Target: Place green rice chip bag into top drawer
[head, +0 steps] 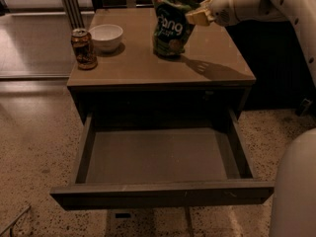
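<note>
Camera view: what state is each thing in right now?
Top drawer: pulled open, nothing inside.
Green rice chip bag: upright over the table, gripped at its upper edge.
Hand: at the bag's upper right, shut on it.
Can: upright on the table.
Bowl: upright, beside the can.

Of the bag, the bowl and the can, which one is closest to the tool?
The green rice chip bag: the tool grips its upper edge, while the white bowl and can sit far left.
</note>
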Available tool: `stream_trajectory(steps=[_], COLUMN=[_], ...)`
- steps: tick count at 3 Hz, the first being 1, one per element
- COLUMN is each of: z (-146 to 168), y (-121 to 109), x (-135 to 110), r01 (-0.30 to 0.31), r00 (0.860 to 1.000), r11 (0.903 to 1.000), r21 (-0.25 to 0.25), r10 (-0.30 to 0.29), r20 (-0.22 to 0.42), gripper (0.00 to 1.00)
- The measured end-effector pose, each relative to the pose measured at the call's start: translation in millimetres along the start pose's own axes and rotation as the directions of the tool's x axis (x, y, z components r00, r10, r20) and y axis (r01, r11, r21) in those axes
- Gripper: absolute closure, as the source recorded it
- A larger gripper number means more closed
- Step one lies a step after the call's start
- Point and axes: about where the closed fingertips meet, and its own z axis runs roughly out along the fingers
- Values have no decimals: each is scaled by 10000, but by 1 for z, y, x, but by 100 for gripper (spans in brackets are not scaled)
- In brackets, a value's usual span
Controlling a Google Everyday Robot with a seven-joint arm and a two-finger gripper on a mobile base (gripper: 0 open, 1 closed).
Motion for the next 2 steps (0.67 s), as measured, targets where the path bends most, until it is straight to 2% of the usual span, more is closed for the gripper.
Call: stream_trajectory(steps=[1, 2], z=[0, -5], y=[0, 10], x=[0, -15], r01=[0, 275], r00=[10000, 9993], r11=[10000, 9987], r21=[-1, -437], r10=[0, -264], r20=[0, 258], gripper=[100, 100])
